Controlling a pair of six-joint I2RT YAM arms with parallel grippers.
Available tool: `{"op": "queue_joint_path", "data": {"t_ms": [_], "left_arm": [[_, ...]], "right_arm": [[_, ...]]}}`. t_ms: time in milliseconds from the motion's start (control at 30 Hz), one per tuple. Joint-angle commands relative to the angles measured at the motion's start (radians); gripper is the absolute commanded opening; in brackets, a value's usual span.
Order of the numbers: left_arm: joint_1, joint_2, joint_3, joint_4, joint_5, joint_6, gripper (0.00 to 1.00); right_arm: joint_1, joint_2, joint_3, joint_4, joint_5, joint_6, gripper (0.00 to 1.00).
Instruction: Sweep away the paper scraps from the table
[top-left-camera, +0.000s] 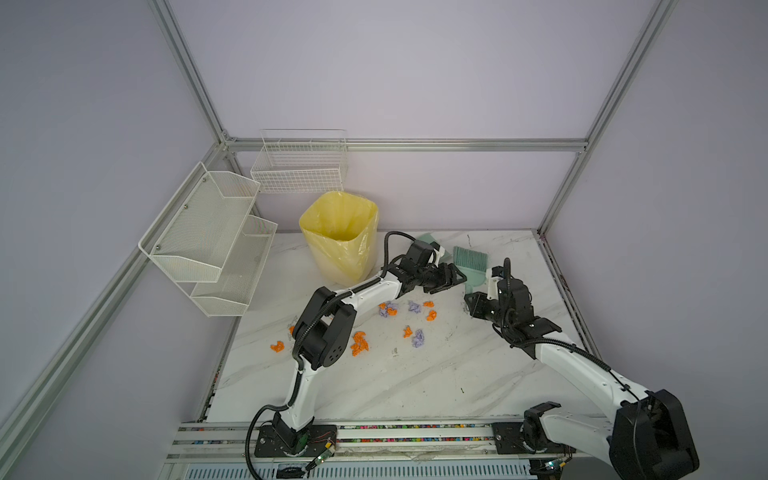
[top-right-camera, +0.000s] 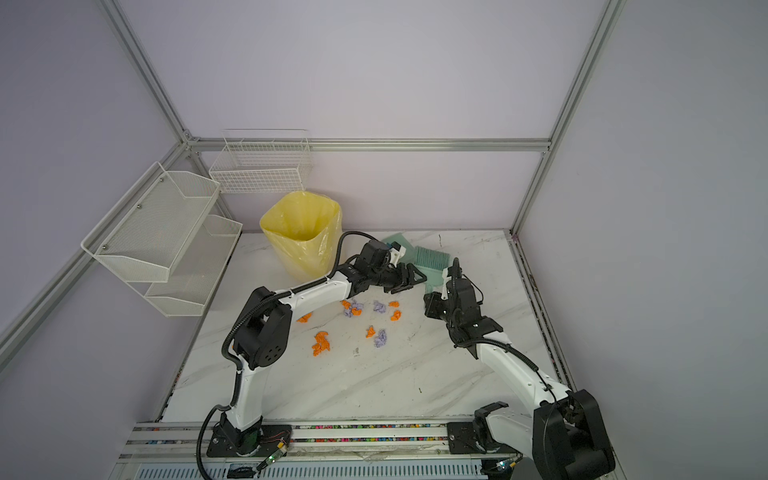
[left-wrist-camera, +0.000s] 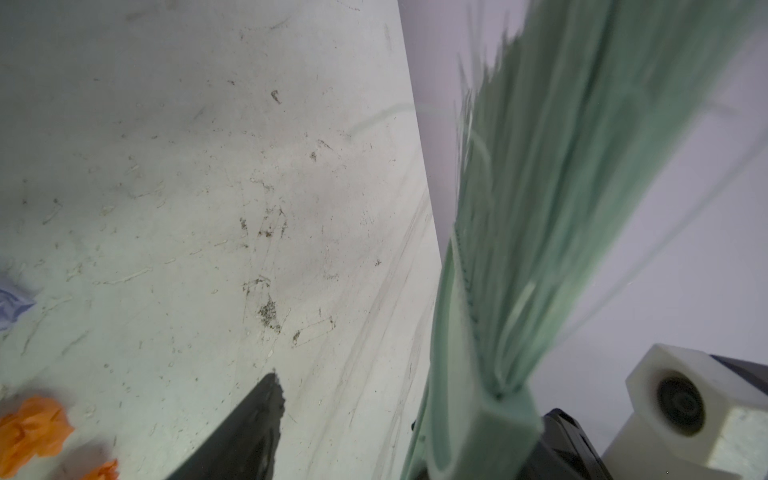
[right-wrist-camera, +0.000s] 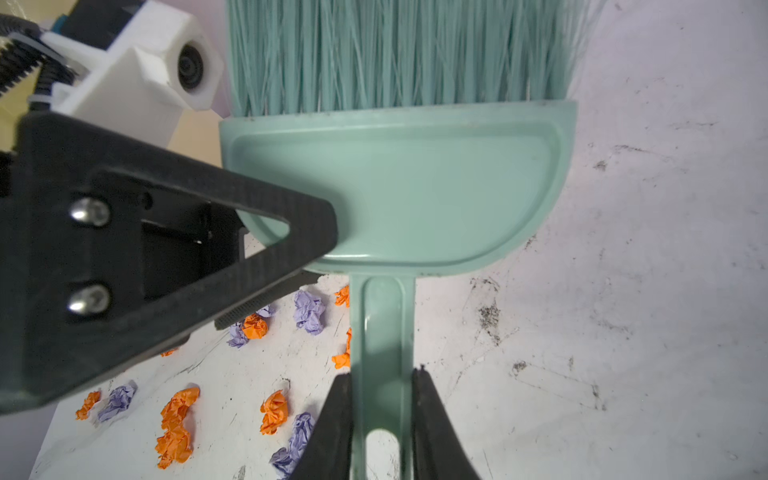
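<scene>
Orange and lilac paper scraps (top-left-camera: 418, 338) (top-right-camera: 380, 337) (right-wrist-camera: 274, 411) (left-wrist-camera: 29, 428) lie scattered mid-table on the white marble-look table (top-left-camera: 415, 386) (top-right-camera: 374, 386). My right gripper (top-left-camera: 474, 292) (top-right-camera: 431, 292) (right-wrist-camera: 382, 382) is shut on the handle of a teal hand brush (top-left-camera: 469, 259) (top-right-camera: 432, 257) (right-wrist-camera: 395, 187) (left-wrist-camera: 540, 208), bristles pointing toward the back wall. My left gripper (top-left-camera: 455, 280) (top-right-camera: 415, 278) (left-wrist-camera: 411, 407) is open at the brush head's left side. One finger (left-wrist-camera: 249, 436) stands well apart from the brush, and the other is hidden behind the brush.
A yellow-lined bin (top-left-camera: 338, 237) stands at the back left of the table, behind the left arm. A pale green dustpan (top-left-camera: 428, 239) lies behind the left wrist. White mesh shelves (top-left-camera: 208, 232) and a wire basket (top-left-camera: 299, 166) hang on the left and back walls.
</scene>
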Motion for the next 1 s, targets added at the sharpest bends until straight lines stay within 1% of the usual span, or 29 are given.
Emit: {"op": "queue_joint_path", "data": {"t_ms": [0,67,100,133,167,233,267,367,400,467,533,600,700,767,800,900,967], "left_arm": [[-0.008,0.01,0.116,0.082,-0.011,-0.011,0.62],[-0.009,0.021,0.118,0.102,-0.009,-0.024,0.49],[-0.009,0.024,0.119,0.111,-0.006,-0.031,0.37],[-0.009,0.029,0.123,0.115,-0.002,-0.036,0.28],[-0.009,0.034,0.128,0.118,0.001,-0.037,0.21],[-0.009,0.041,0.132,0.121,0.004,-0.044,0.05],[-0.009,0.042,0.13,0.127,0.004,-0.046,0.0],[-0.008,0.041,0.12,0.145,-0.007,-0.052,0.0],[-0.006,0.04,0.116,0.148,-0.011,-0.052,0.0],[-0.003,0.035,0.114,0.15,-0.023,-0.057,0.0],[-0.002,0.028,0.109,0.164,-0.038,-0.061,0.0],[0.003,0.018,0.106,0.17,-0.057,-0.065,0.0],[0.013,-0.005,0.08,0.215,-0.075,-0.068,0.0],[0.025,-0.02,0.053,0.255,-0.104,-0.089,0.0],[0.032,-0.024,0.04,0.288,-0.111,-0.107,0.0],[0.053,-0.026,0.006,0.403,-0.109,-0.174,0.0],[0.066,-0.026,-0.026,0.493,-0.102,-0.224,0.0]], "right_arm": [[-0.004,-0.013,-0.004,0.036,-0.018,-0.025,0.03],[-0.003,-0.011,-0.009,0.043,-0.025,-0.021,0.03],[-0.003,-0.01,-0.012,0.047,-0.035,-0.021,0.03],[-0.003,-0.01,-0.014,0.047,-0.04,-0.026,0.04],[-0.003,-0.011,-0.015,0.047,-0.044,-0.027,0.04],[-0.004,-0.014,-0.019,0.053,-0.06,-0.035,0.05],[-0.003,-0.016,-0.019,0.054,-0.064,-0.035,0.05],[-0.003,-0.019,-0.016,0.069,-0.086,-0.039,0.08],[-0.003,-0.016,-0.017,0.078,-0.107,-0.038,0.12],[-0.006,-0.008,-0.018,0.093,-0.13,-0.018,0.25],[-0.008,0.007,-0.026,0.12,-0.164,-0.005,0.43],[-0.027,0.031,-0.029,0.133,-0.206,0.005,0.63],[-0.078,0.031,-0.039,0.178,-0.309,0.036,0.82],[-0.116,0.006,-0.068,0.255,-0.374,0.089,0.93],[-0.136,-0.007,-0.087,0.305,-0.405,0.124,0.97],[-0.178,-0.018,-0.138,0.471,-0.47,0.234,0.97],[-0.2,0.006,-0.155,0.581,-0.522,0.313,0.97]]}}
